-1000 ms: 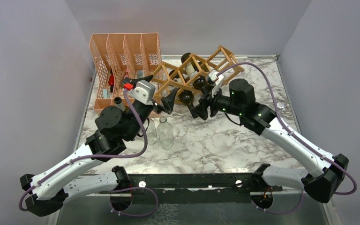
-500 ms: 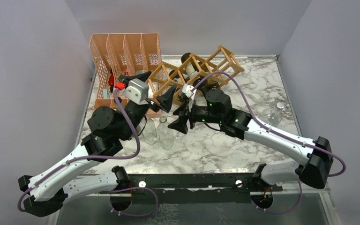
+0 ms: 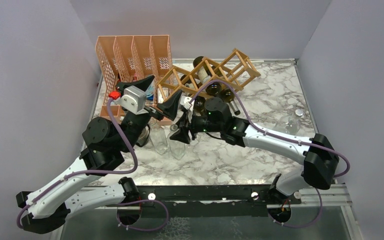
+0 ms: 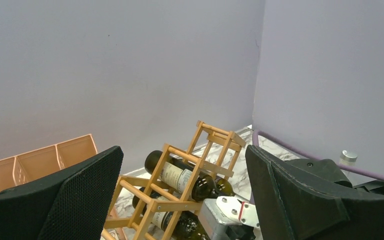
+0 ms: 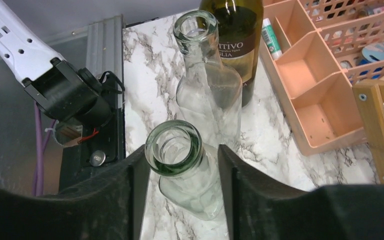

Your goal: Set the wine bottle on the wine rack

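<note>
The wooden wine rack [image 3: 230, 67] lies tilted at the back of the table, with dark wine bottles [image 4: 182, 175] in its cells [image 4: 215, 145]. Two clear glass bottles stand left of centre. My right gripper [image 5: 181, 150] straddles the neck of the nearer clear bottle [image 5: 190, 195], with its left finger at the rim and a thin gap on the right. Beyond it are the second clear bottle [image 5: 207, 85] and a dark labelled wine bottle [image 5: 235, 35]. My left gripper [image 3: 159, 94] hangs wide open and empty above the rack's left end.
An orange perforated file organiser [image 3: 130, 55] stands at the back left, with an orange tray [image 5: 320, 105] at its foot beside the bottles. A small clear jar [image 3: 292, 120] sits near the right edge. The left arm's base [image 5: 70, 95] is at the front edge of the table.
My right arm has swung left from the rack to the clear bottles, and its jaws have narrowed around the nearer one's neck. The left gripper has lifted and drawn back to the left, still open.
</note>
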Tool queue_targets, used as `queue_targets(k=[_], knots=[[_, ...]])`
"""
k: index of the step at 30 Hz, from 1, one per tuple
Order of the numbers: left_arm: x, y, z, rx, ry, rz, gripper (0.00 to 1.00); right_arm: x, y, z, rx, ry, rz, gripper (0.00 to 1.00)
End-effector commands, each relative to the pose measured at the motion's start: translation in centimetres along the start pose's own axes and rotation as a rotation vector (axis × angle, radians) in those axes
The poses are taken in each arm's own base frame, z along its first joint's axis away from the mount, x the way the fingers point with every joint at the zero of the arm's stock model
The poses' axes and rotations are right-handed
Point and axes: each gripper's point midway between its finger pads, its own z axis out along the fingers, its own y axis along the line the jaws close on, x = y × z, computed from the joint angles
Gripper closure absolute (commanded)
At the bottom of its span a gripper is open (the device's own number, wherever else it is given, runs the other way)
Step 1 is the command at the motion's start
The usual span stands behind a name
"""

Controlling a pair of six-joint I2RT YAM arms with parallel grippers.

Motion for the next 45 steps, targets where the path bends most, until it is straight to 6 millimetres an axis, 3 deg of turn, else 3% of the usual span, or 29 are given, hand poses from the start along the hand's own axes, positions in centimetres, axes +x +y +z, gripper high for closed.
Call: queue_targets(k=[1,7,12,16,25,32,35,39,45], knots=[[-1.2,0.5,-0.2,-0.022,-0.036,-0.021,0.01,-2.0,0.8,0.7,-0.048,-0.086,-0.083,0.51],[-0.7,0.7,-0.3,-0.032,-0.029,-0.017,0.01,-2.5,0.4,0.7,-0.019,-0.106,-0.109,0.68],[-0.3,0.7,-0.2,-0.037,-0.021,-0.015,0.01,-3.5,-0.1,-0.2,0.034,-0.136,-0.119,0.93],[0.3,0.6,-0.3,-0.036,-0.008,-0.016,0.01,-4.3,-0.8,-1.6,0.109,-0.156,-0.119,0.99],[2.8,0.0,-0.4,-0.022,0.051,-0.006,0.01,-5.8,-1.4,-8.4,0.324,-0.226,-0.108,0.99],[6.8,-0.5,-0.5,-0.008,0.160,0.062,0.01,-6.0,-1.2,-15.0,0.478,-0.250,-0.059,0.99],[9.2,-1.9,-0.8,0.063,0.190,0.075,0.01,-6.8,-0.7,-17.5,0.517,-0.278,-0.043,0.99],[12.5,-5.4,-1.6,0.244,0.207,0.074,0.01,-7.3,-0.8,-20.0,0.589,-0.281,-0.009,0.99],[16.7,-10.6,-2.9,0.494,0.184,0.024,0.01,-7.9,-1.2,-22.1,0.666,-0.283,0.034,0.99]])
